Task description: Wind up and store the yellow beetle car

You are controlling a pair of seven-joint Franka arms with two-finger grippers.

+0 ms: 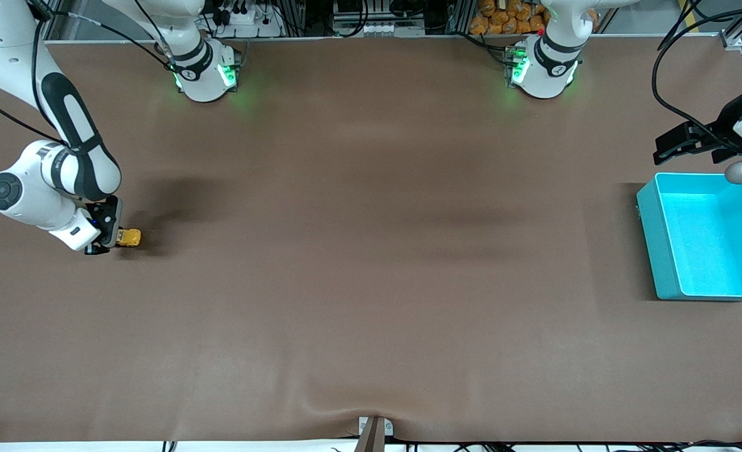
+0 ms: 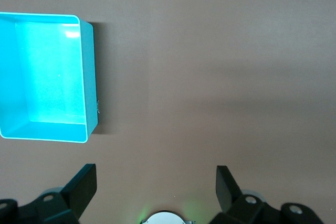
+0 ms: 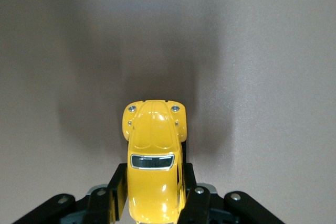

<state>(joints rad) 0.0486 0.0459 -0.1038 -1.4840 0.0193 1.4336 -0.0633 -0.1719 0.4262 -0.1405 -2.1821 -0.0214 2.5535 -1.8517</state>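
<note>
Right gripper [image 1: 108,242] down at the table near the right arm's end, jaws pinching the flanks of the tiny glossy yellow beetle-shaped toy car [image 3: 154,153], bonnet pointing to twelve o'clock in the right wrist view. Likely the winding step: best to keep wheels pressed on the brown mat [image 1: 371,282], drag straight back along the car's axis, avoid skewing or squeezing harder. Left gripper [image 2: 156,187] waiting over bare mat just beside the open teal plastic bin [image 1: 660,251], jaws spread wide.
</note>
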